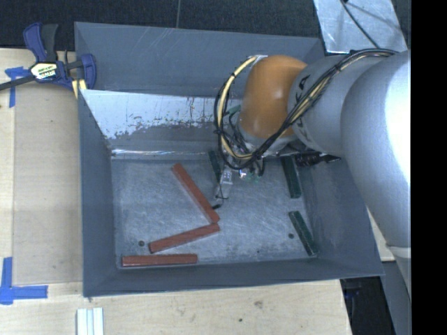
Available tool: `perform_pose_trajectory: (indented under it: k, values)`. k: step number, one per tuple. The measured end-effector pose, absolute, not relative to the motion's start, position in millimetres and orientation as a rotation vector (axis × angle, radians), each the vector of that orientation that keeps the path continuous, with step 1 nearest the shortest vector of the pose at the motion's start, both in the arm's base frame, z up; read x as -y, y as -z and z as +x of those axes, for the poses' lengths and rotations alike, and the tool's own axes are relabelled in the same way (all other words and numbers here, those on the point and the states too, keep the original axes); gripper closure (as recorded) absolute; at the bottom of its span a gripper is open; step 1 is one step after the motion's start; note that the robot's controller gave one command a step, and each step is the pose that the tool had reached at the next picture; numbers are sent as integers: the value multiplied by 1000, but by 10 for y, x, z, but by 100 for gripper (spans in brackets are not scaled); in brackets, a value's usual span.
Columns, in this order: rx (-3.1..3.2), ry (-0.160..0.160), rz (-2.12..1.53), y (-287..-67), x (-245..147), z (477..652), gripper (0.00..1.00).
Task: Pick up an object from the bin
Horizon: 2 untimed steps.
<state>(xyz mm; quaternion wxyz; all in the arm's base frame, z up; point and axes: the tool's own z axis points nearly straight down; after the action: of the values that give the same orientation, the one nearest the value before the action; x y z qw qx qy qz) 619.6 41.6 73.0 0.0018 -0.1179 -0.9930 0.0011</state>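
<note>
Bin: grey metal, holding a few loose sticks.
Arm: reached in from the right, with its orange cover over the far middle of the bin.
End effector: was down near the bin floor, at the right-hand side of the slanted brown stick; I could not tell whether it was spread or pressed together.
Other brown sticks: one lay just nearer, a flat one along the near wall.
Dark green sticks: lay well apart, to the right.
</note>
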Motion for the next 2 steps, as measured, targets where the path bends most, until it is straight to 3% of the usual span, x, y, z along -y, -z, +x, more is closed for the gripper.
perform_pose_trajectory:
  k: [1, 2]
  values:
    - [3123, -1, -369, -760, -414, 6216, 100]
    - [3127, 3, -419, -2311, -342, 6179, 100]
